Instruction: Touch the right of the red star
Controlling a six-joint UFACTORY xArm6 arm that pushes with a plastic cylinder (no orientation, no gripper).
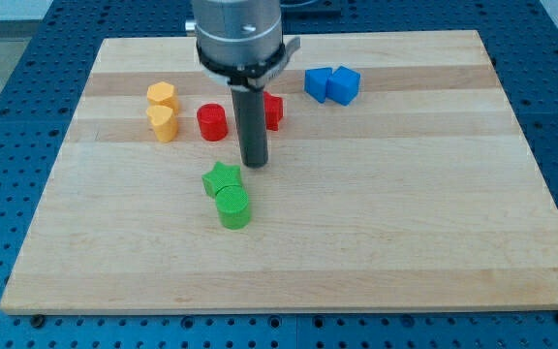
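Note:
The red star (273,111) lies on the wooden board (405,194) near the view's top centre, partly hidden behind my rod. My tip (254,165) rests on the board just below and slightly left of the red star, above and right of the green star (222,178). A red cylinder (211,122) stands to the left of my rod.
A green cylinder (233,207) touches the green star from below. Two yellow blocks (162,96) (165,123) sit at the left. Two blue blocks (318,83) (343,84) sit together at the top right of the red star.

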